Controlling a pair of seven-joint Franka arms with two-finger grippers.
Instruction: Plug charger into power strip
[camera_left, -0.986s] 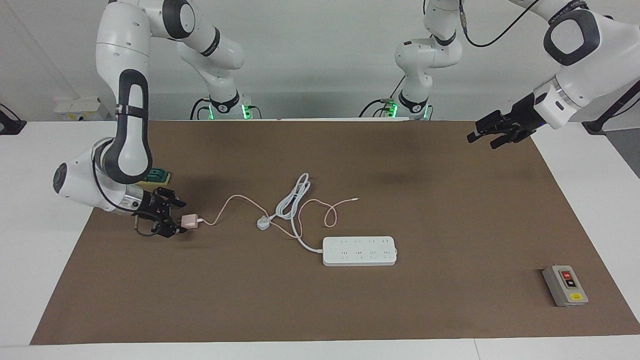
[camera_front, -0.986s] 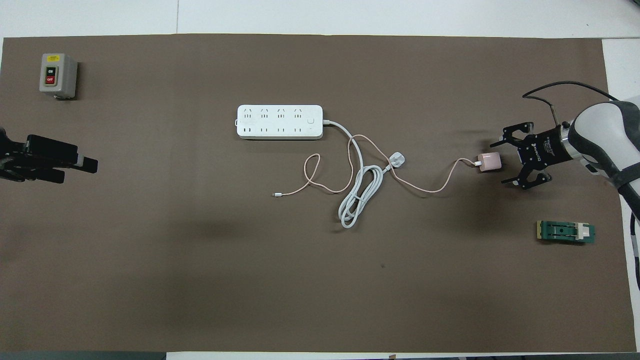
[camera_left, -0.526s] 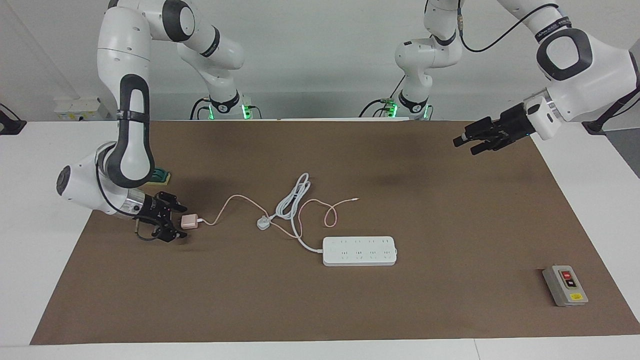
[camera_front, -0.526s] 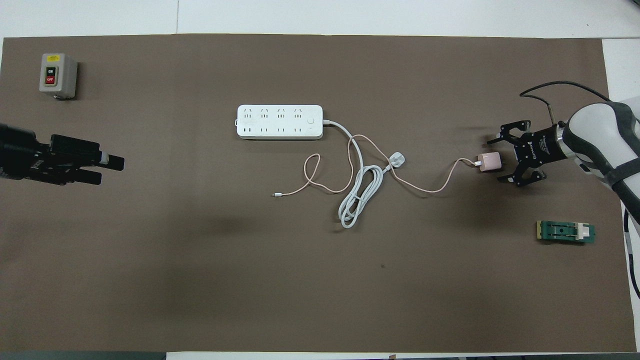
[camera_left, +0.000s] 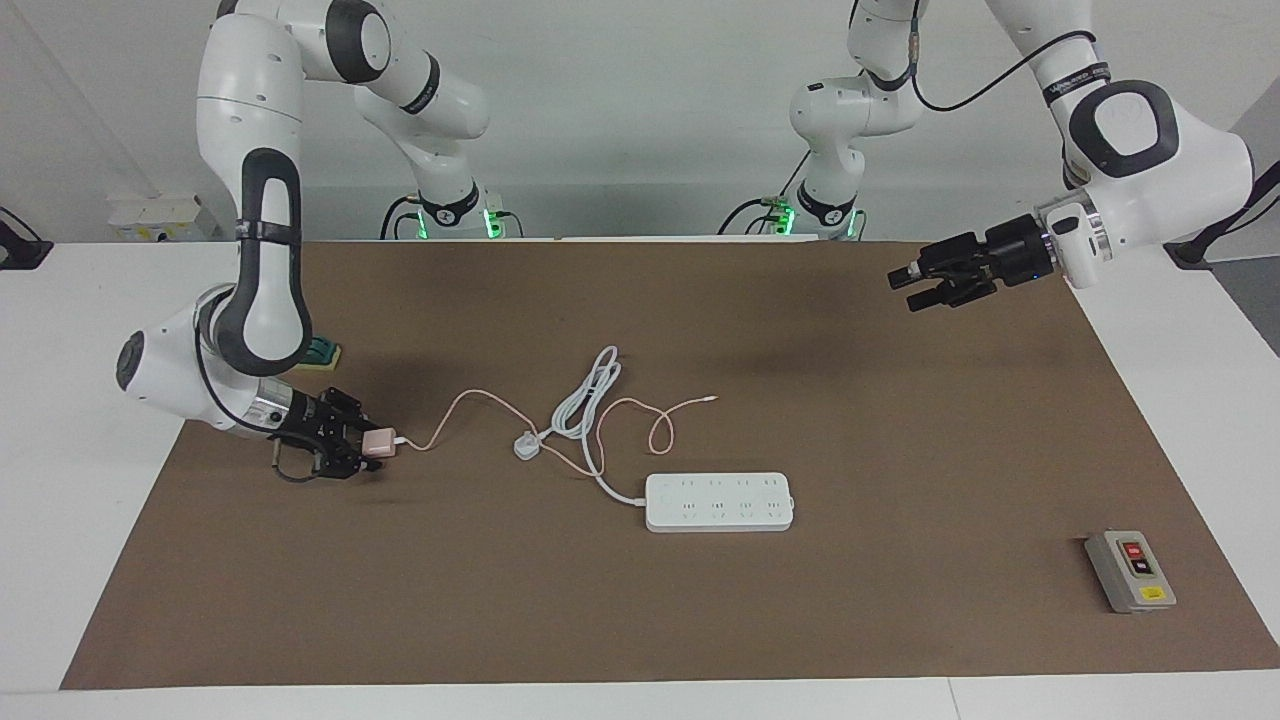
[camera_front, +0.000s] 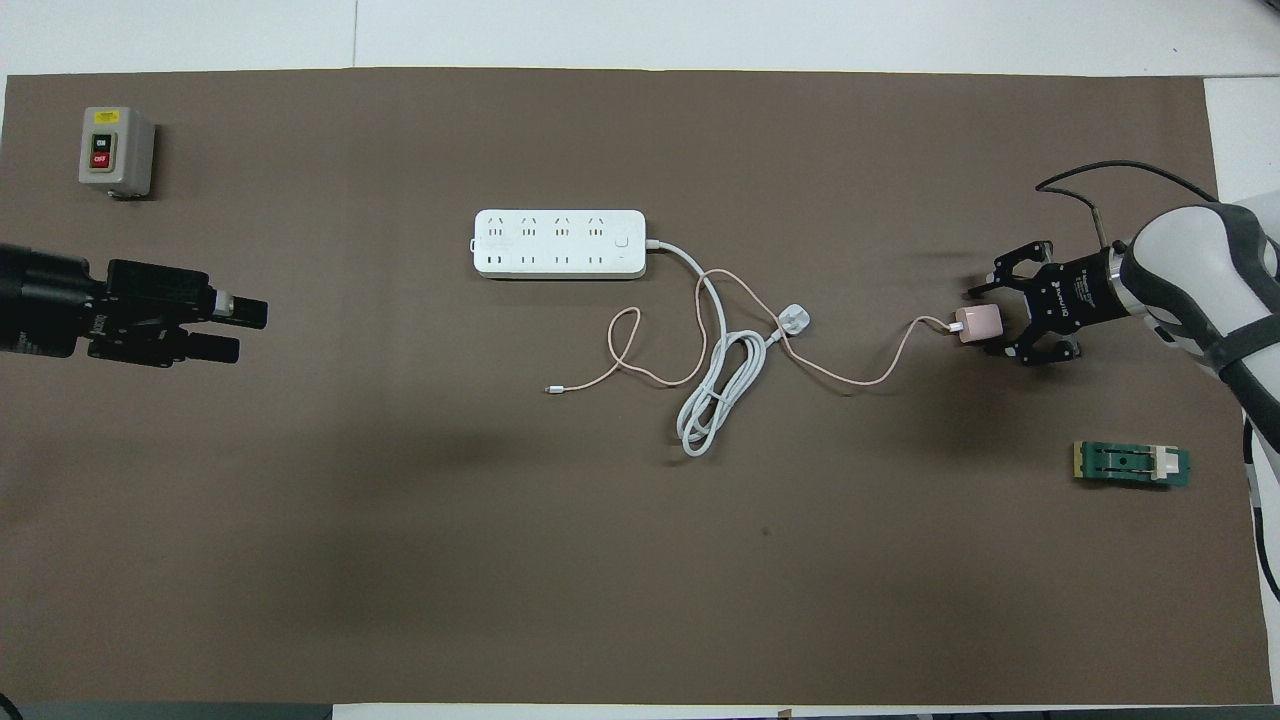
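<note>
Right gripper (camera_left: 366, 447) closing around charger (camera_left: 379, 444) at the right arm's end of the mat. Strip (camera_left: 719, 501) lies mid-table, farther from the robots, long axis across. Left gripper (camera_left: 903, 284) moves inward, open, over the left arm's end.

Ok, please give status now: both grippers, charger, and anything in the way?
Right gripper closing around charger, on the mat. Left gripper open, raised over the mat, moving inward. Power strip free; white plug and cord lie between.
</note>
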